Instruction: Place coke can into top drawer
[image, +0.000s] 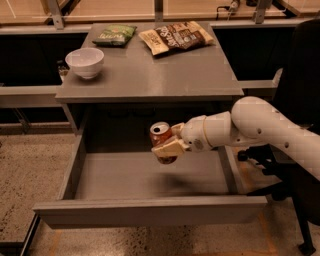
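The red coke can (160, 134) with a silver top is held upright in my gripper (166, 145), which is shut on it. The white arm reaches in from the right. The can hangs above the middle of the open top drawer (150, 210), a wide shallow grey drawer pulled out below the grey table (150, 75). The can's middle is hidden by the tan fingers (169, 148). The can casts a shadow on the drawer floor beneath it.
On the table stand a white bowl (85, 62) at the left, a green chip bag (115, 35) at the back and a brown snack bag (177, 36) beside it. A black chair (300, 150) stands at the right of the drawer.
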